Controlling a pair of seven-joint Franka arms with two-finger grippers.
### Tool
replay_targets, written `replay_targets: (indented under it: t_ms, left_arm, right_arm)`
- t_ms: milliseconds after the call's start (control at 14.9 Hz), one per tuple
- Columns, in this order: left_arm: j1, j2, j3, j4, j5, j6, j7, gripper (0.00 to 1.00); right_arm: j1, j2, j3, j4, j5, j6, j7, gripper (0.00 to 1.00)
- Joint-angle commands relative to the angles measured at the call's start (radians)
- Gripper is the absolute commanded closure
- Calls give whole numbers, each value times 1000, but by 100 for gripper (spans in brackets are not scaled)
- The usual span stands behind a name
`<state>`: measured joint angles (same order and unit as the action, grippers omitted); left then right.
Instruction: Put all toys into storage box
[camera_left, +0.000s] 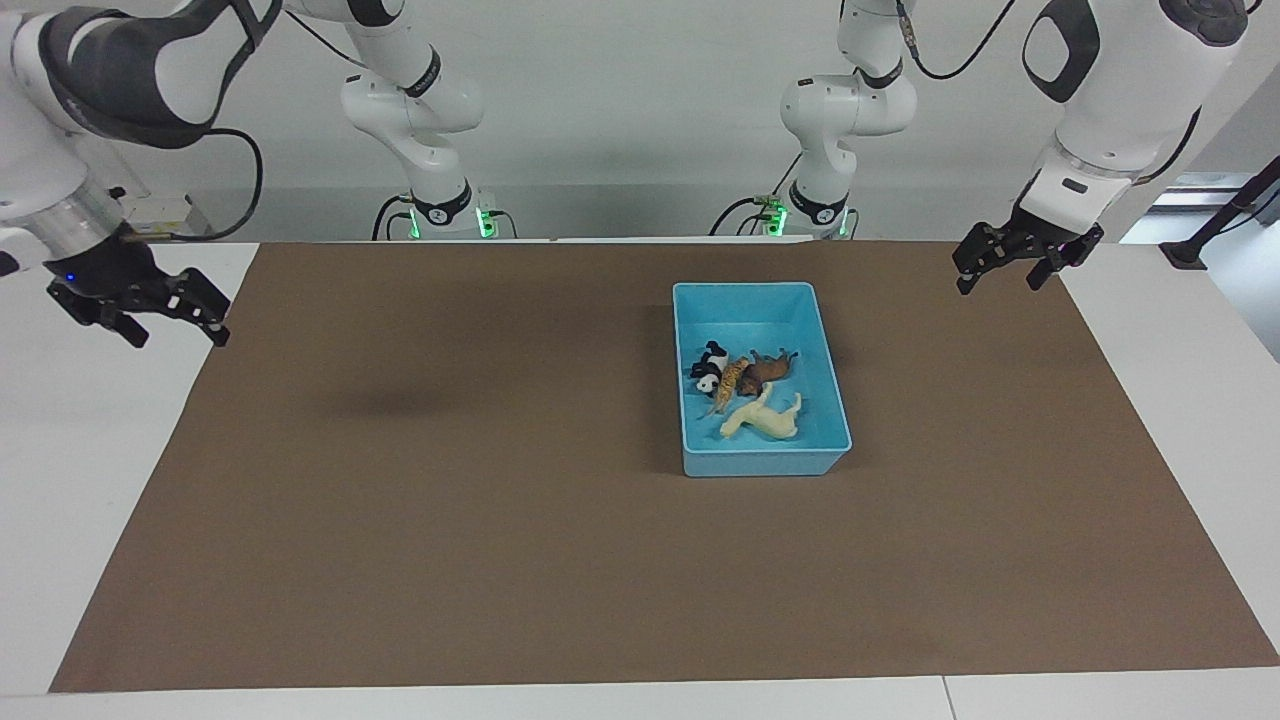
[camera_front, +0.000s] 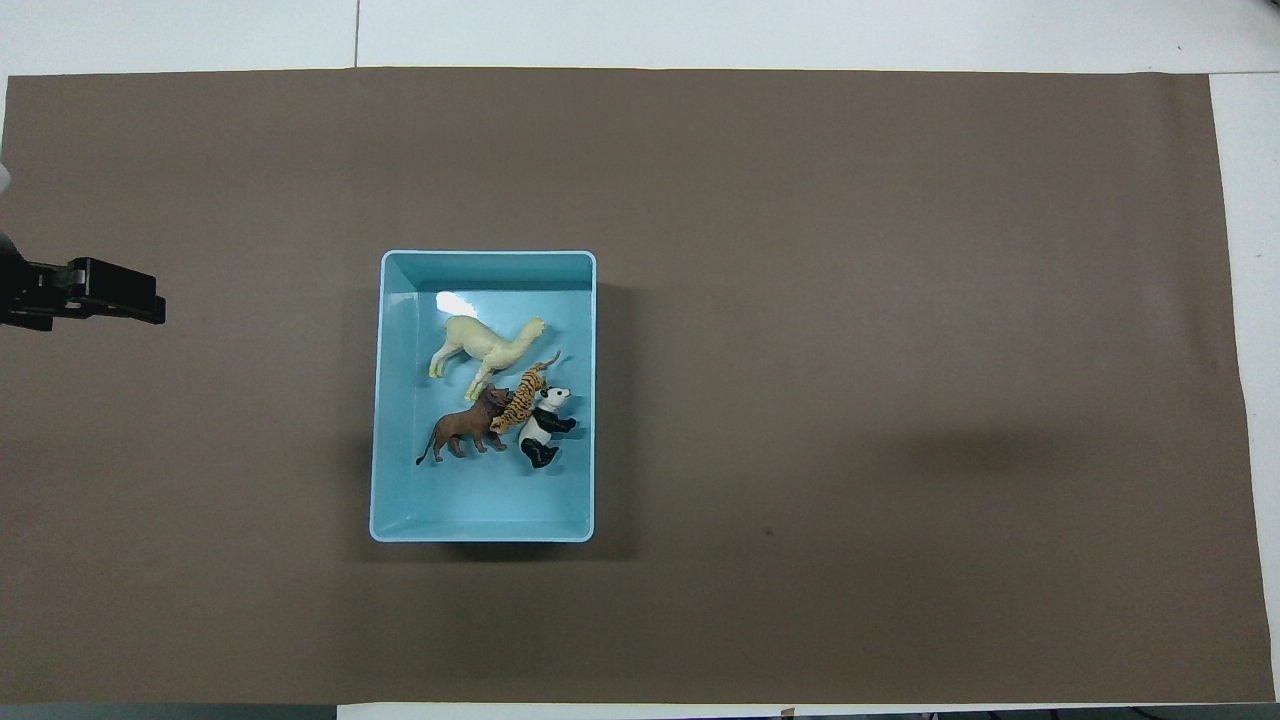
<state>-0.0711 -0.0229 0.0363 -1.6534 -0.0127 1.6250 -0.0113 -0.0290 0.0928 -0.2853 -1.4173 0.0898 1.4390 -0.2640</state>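
The light-blue storage box (camera_left: 760, 462) stands on the brown mat, toward the left arm's end; in the overhead view its rim (camera_front: 488, 256) is plain. All the toys lie inside it: the cream-white alpaca (camera_left: 762, 418) (camera_front: 485, 345), the orange striped tiger (camera_left: 732, 380) (camera_front: 520, 400), the black-and-white panda (camera_left: 709, 368) (camera_front: 543, 425) and the dark brown animal (camera_left: 768, 368) (camera_front: 462, 430). My left gripper (camera_left: 1000, 283) (camera_front: 150, 308) hangs open and empty over the mat's edge at its own end. My right gripper (camera_left: 180, 338) hangs open and empty over the mat's edge at its end, out of the overhead view.
The brown mat (camera_left: 450, 500) covers most of the white table (camera_left: 90, 450). Nothing else lies on it. Both arms are raised at the table's two ends.
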Motion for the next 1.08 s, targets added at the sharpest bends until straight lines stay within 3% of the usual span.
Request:
replay_targets:
  t_ms: [0, 336, 673, 874, 1009]
  left_arm:
    - [-13, 9, 11, 26, -21, -56, 10, 0]
    - [-15, 5, 8, 24, -20, -86, 10, 0]
    - [-16, 1, 10, 23, -18, -99, 5, 0]
    - [-15, 4, 11, 24, -9, -93, 1, 0]
    - [-12, 8, 11, 23, -9, -79, -1, 0]
  right_arm:
    - [-5, -188, 23, -198, -42, 9, 5, 0]
    - [-40, -202, 98, -207, -123, -3, 5, 0]
    - [-9, -191, 98, -204, -119, -15, 47, 0]
    - [-2, -125, 97, -108, -104, -45, 57, 0]
    - [-3, -127, 97, -106, -104, -58, 60, 0]
